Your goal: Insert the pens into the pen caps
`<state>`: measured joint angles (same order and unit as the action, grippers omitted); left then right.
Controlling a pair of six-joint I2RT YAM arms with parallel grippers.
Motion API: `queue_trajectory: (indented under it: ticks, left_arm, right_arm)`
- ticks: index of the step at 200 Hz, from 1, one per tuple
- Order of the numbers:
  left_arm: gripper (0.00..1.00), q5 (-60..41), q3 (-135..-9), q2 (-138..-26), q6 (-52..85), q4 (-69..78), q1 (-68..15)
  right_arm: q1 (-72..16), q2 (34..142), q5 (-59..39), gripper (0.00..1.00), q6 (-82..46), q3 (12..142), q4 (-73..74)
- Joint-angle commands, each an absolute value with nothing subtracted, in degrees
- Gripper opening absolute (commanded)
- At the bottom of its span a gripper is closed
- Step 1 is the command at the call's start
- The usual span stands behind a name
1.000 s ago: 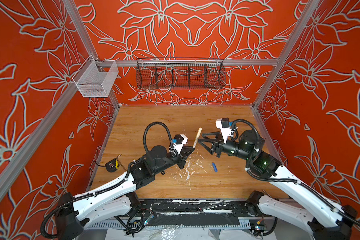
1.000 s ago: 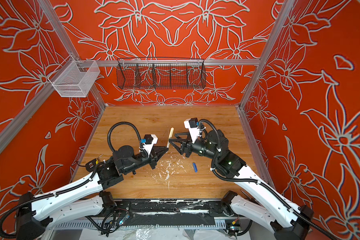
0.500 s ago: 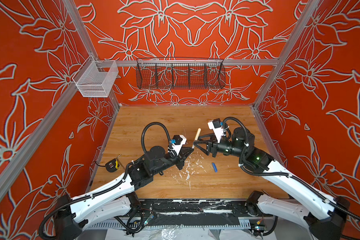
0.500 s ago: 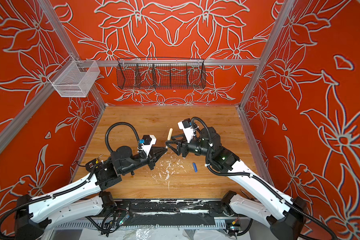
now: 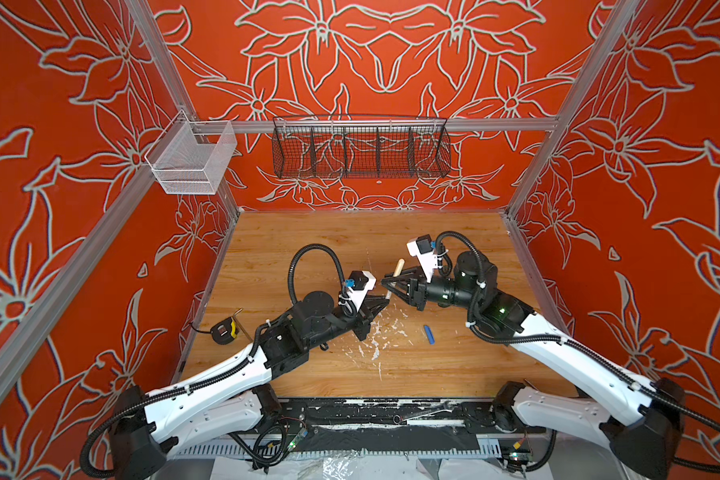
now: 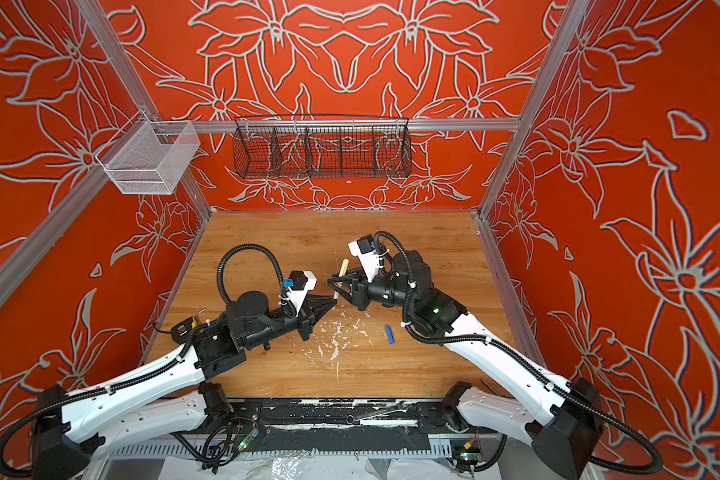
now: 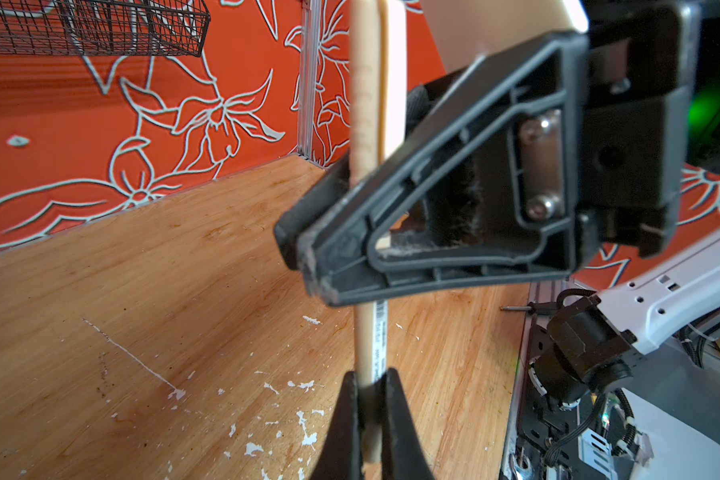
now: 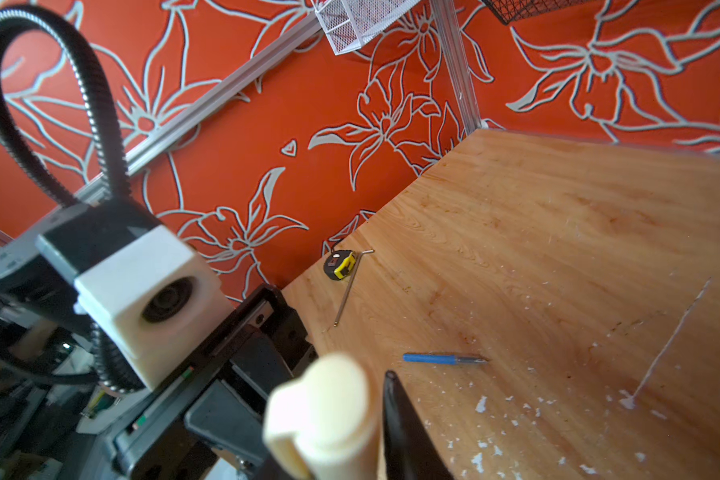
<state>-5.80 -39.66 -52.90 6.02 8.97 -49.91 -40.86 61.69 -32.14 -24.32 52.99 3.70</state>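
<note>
Pinching the beige pen (image 7: 366, 332) near its lower end with the left end effector (image 7: 371, 376), jaws pressed together on the shaft. Closing the right end effector (image 7: 304, 257) on the same stick higher up, at the beige cap (image 8: 323, 415), fingers (image 8: 400, 415) not yet clamped on it. Holding pen and cap clear of the bench (image 5: 350, 365), between the two nearly meeting end effectors. Not touching the blue pen (image 8: 441, 358), flat on the bench near the right end effector, toward that arm's base. Well apart from the tape measure (image 5: 225, 330), toward the front left, beside the left arm.
</note>
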Motion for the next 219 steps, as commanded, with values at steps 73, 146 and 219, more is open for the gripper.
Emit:
queue_trajectory:
  ticks: [73,146,219]
  left_arm:
    - [0.48,-10.03,-46.43,-53.77,10.27,-4.99,-45.27]
    - [0.54,-17.75,-47.11,-56.07,10.46,-6.75,-42.81]
    - [0.38,-20.87,-48.15,-60.88,10.81,-4.70,-42.17]
  right_arm:
    - [-39.97,63.53,-27.60,0.00,-22.98,59.14,-3.82]
    - [-39.90,66.82,-29.12,0.00,-26.98,59.50,-2.24]
    - [-39.90,66.05,-28.13,0.00,-26.53,57.94,-0.88]
